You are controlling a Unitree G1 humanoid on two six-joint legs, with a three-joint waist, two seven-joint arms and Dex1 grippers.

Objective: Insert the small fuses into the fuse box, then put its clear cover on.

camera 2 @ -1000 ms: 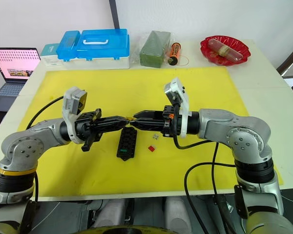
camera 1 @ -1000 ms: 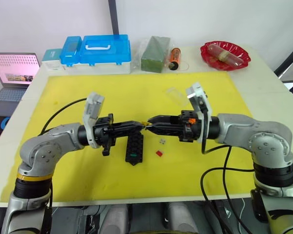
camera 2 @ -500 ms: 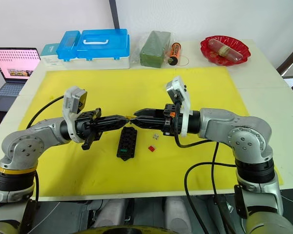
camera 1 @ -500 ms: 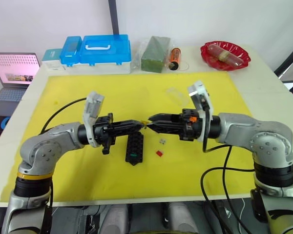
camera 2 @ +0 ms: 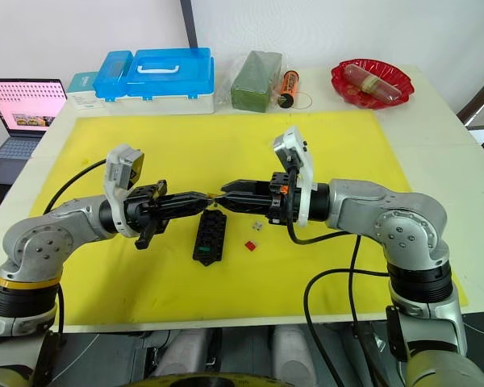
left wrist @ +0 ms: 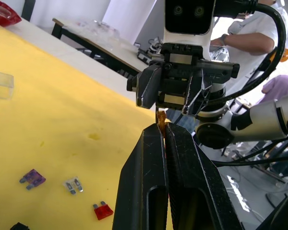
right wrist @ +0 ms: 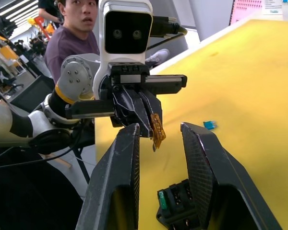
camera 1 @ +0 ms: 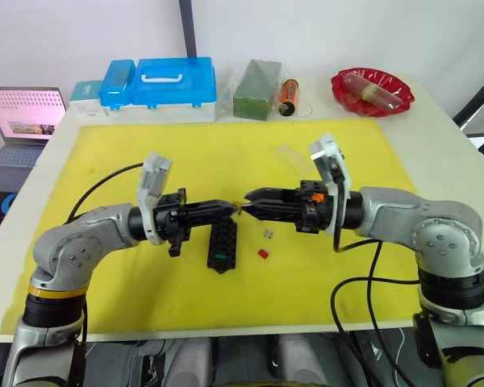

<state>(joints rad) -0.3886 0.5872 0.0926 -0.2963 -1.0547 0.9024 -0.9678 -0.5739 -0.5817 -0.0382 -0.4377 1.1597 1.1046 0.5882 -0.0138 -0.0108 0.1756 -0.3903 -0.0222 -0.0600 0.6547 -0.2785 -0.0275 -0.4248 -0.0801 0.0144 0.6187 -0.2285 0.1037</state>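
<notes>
My left gripper [camera 1: 235, 207] is shut on a small orange fuse [left wrist: 160, 120], held upright at its tips above the yellow mat. My right gripper [right wrist: 158, 127] faces it tip to tip, open, with one finger on each side of the orange fuse [right wrist: 157, 132] and apart from it. Just below them lies the black fuse box [camera 1: 223, 243] with a green fuse [right wrist: 162, 200] in one end slot. A grey fuse [camera 1: 268, 234], a red fuse [camera 1: 263, 253], a purple fuse [left wrist: 32, 178] and a blue fuse [right wrist: 209, 125] lie loose on the mat. The clear cover [camera 1: 287, 155] lies further back.
Along the table's far edge stand a blue-lidded case [camera 1: 157, 85], a wrapped green block [camera 1: 256, 89], an orange cylinder [camera 1: 288, 95] and a red bowl [camera 1: 371, 90]. A laptop [camera 1: 24, 113] sits off the left. People show beyond the table in the wrist views.
The right gripper has held its place and its fingers still stand spread at the orange fuse. The left gripper has kept still with the fuse.
</notes>
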